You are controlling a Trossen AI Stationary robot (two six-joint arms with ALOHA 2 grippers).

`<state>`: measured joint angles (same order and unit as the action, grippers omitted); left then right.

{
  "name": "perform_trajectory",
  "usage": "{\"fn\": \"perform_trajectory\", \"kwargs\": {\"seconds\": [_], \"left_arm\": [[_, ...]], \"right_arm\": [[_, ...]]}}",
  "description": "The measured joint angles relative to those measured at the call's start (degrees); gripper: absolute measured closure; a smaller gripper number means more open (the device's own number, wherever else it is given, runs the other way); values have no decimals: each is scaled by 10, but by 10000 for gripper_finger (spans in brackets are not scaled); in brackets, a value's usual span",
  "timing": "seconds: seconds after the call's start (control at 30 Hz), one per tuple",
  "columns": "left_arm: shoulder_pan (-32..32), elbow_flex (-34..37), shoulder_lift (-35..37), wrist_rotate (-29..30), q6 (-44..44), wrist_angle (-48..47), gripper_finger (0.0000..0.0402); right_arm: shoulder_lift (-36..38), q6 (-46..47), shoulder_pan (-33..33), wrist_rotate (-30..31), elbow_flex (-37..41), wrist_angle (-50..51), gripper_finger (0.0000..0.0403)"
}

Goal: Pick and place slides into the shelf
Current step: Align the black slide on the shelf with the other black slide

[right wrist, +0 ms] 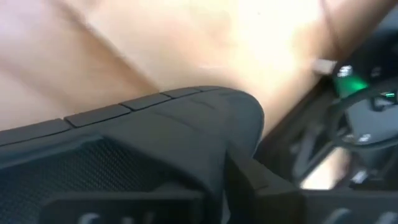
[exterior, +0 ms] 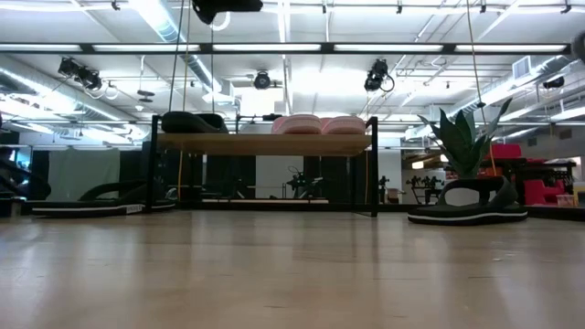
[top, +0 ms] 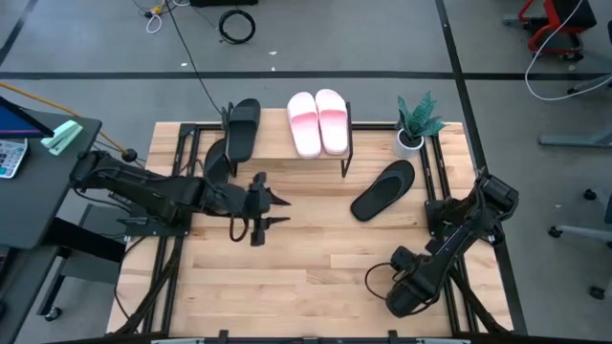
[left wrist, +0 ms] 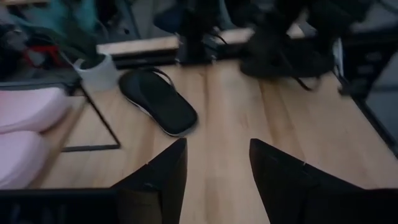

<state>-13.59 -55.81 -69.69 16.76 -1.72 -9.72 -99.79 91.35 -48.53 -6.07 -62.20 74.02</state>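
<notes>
The shelf (top: pixel 277 145) stands at the table's far side. On its plank top (exterior: pixel 265 143) lie one black slide (top: pixel 242 129) and two pale pink slides (top: pixel 318 121). Another black slide (top: pixel 382 189) lies flat on the table right of the shelf and also shows in the left wrist view (left wrist: pixel 158 99). A third black slide (exterior: pixel 91 196) lies on the table by the shelf's left legs, partly hidden by my left arm. My left gripper (top: pixel 279 210) is open and empty over the table's middle, pointing toward the right. My right gripper (top: pixel 404 294) is moving at the near right.
A potted plant (top: pixel 418 124) stands at the far right beside the shelf. Black frame rails run along the table's left and right edges (top: pixel 449 191). Bare wood lies between the two arms at the table's near middle (top: pixel 316 277).
</notes>
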Motion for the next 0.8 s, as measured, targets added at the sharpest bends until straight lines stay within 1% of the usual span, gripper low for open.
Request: {"fn": "perform_trajectory", "kwargs": {"seconds": [0.03, 0.1, 0.13, 0.2, 0.3, 0.4, 0.47, 0.5, 0.53, 0.57, 0.6, 0.67, 0.73, 0.8], "left_arm": [[-1, 0, 11, 8, -12, -1, 226], [-1, 0, 38, 14, -34, 1, 230], [-2, 0, 54, 14, -36, 0, 232], [-6, 0, 87, 14, -36, 1, 235], [-10, 0, 144, 14, -32, 1, 241], [-12, 0, 201, 14, -31, 2, 246], [-12, 0, 234, 14, -31, 1, 249], [-12, 0, 249, 14, -31, 2, 251], [-12, 0, 262, 14, -31, 2, 252], [-12, 0, 275, 14, -32, 1, 253], [-12, 0, 285, 14, -34, 1, 255], [-12, 0, 304, 14, -33, 1, 257], [-12, 0, 318, 14, -16, 0, 261], [-12, 0, 329, 14, -2, 0, 264]], "right_arm": [[0, 2, 0, 4, -9, -1, 381], [0, 0, 0, 32, -36, -1, 391], [0, -2, 0, 61, -52, -2, 390], [0, -15, -1, 147, -86, 2, 383], [0, -84, 7, 314, -140, 2, 381], [0, -191, 24, 531, -188, -8, 392], [0, -284, 43, 672, -212, -39, 392], [0, -350, 57, 725, -223, -68, 392], [0, -424, 73, 759, -232, -100, 390], [0, -506, 92, 775, -242, -139, 388], [0, -596, 115, 775, -249, -184, 387], [0, -778, 166, 749, -254, -302, 388], [0, -945, 221, 687, -254, -414, 392], [0, -1059, 276, 616, -254, -502, 392]]}}
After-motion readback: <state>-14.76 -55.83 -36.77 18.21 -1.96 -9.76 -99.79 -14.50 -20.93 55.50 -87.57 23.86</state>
